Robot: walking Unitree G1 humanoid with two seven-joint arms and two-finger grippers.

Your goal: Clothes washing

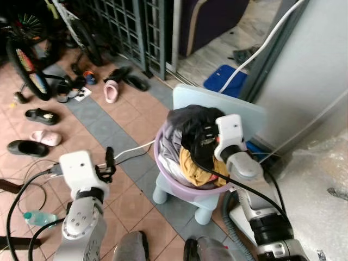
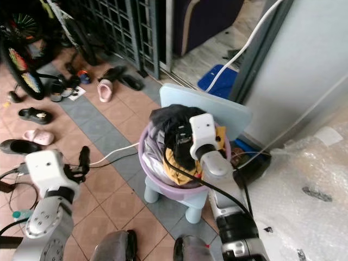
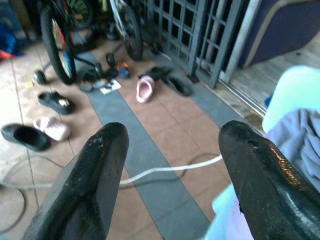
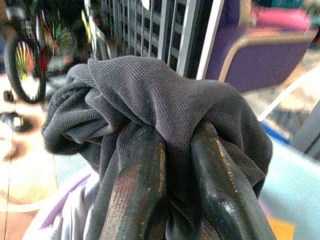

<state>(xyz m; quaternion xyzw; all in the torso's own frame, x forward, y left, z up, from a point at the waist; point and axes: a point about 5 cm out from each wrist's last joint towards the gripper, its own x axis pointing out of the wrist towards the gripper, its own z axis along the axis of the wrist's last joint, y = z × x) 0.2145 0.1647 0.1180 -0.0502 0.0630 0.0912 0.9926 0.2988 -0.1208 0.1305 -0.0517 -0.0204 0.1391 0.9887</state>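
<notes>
A purple basin (image 1: 163, 166) full of clothes rests on a small light blue chair (image 1: 187, 98). On top of the pile lies a dark grey garment (image 1: 190, 122), over yellow (image 1: 193, 168) and pale lilac cloth (image 1: 173, 144). My right gripper (image 1: 204, 142) is above the pile, shut on the dark grey garment (image 4: 165, 110), which bunches over both fingers (image 4: 137, 185). To the left of the basin my left gripper (image 1: 110, 163) hangs open over the tiled floor, its fingers (image 3: 95, 170) wide apart.
A white cable (image 1: 128, 152) runs across the floor toward the chair. Shoes and slippers (image 1: 111, 89) lie scattered at the upper left by a bicycle (image 1: 27, 60) and a metal gate (image 1: 136, 27). A grey wall (image 1: 310, 70) and plastic wrap (image 1: 315, 179) stand on the right.
</notes>
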